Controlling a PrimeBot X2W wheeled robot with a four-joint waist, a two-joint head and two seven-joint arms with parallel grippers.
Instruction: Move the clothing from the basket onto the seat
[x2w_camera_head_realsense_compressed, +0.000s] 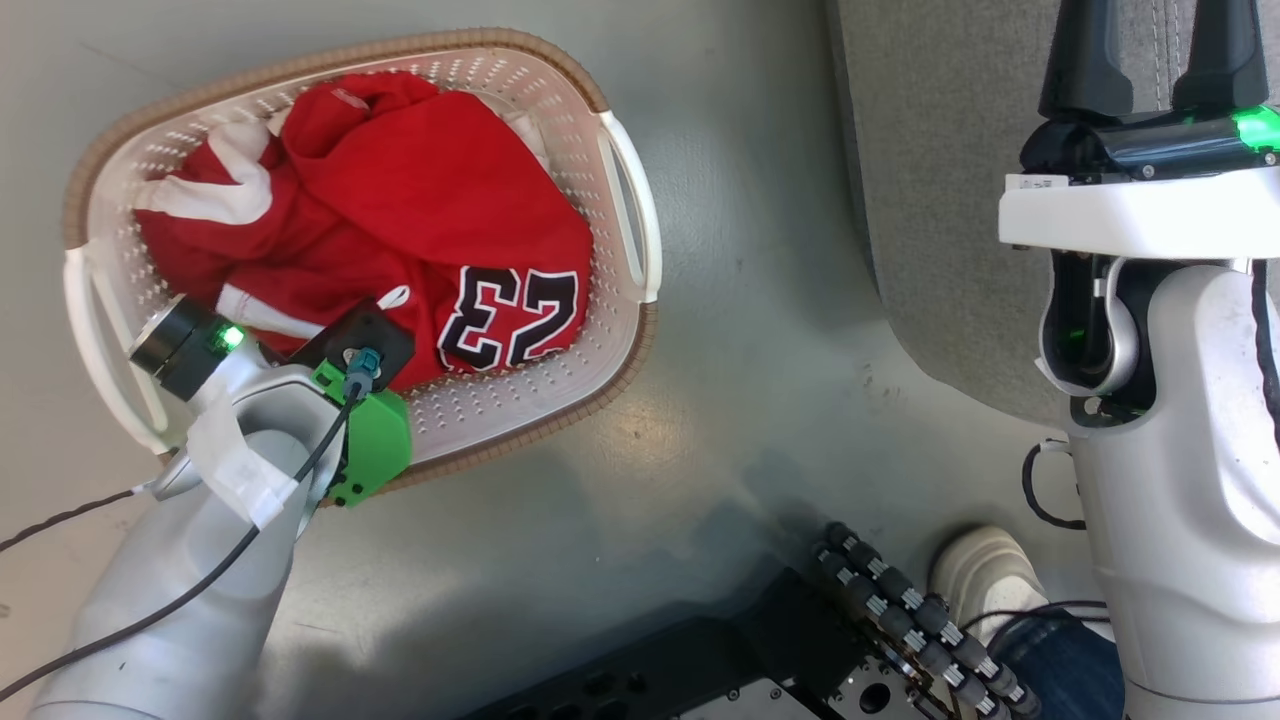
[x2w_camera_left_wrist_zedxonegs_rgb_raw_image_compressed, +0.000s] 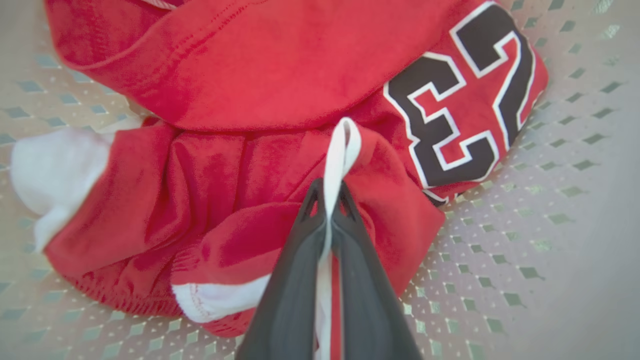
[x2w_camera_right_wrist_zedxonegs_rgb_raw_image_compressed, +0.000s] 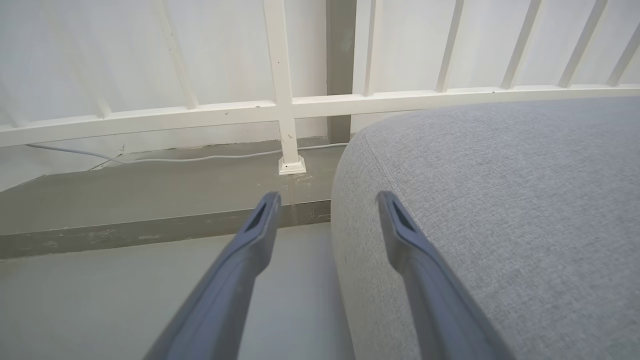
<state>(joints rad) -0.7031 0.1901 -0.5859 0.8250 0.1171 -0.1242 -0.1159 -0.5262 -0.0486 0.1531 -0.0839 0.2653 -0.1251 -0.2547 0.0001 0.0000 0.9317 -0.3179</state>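
Gripping with the left jaws, pressed together on a white trim loop (x2w_camera_left_wrist_zedxonegs_rgb_raw_image_compressed: 341, 145) of the clothing (x2w_camera_head_realsense_compressed: 400, 200), low inside the basket (x2w_camera_head_realsense_compressed: 500, 405) by its near wall, with a sliver of red cloth caught in the same pinch. Taking a thin hem rather than the bulk, probably because a flat edge is giving the long fingers a sure bite and letting the garment trail out on the lift. Reaching in steeply over the basket's near rim with the left arm (x2w_camera_head_realsense_compressed: 200, 570), so as to come down on the pile from above.

Holding the right jaws spread wide and empty, well to the right of the basket, above the edge of the seat (x2w_camera_head_realsense_compressed: 930, 150); likely keeping clear of the carry path.

Showing as bright red cloth, soft and creased, heaped and filling most of the basket. Carrying white bands at cuffs and hems, with one broad white patch toward the basket's left wall. Bearing a black, white-edged "23" (x2w_camera_head_realsense_compressed: 510, 315) close to the basket's right wall.

Sitting wholly inside the basket, nothing raised past its rim yet. Judging the grasp as just made, with the lift and the move across to the seat yet to come.
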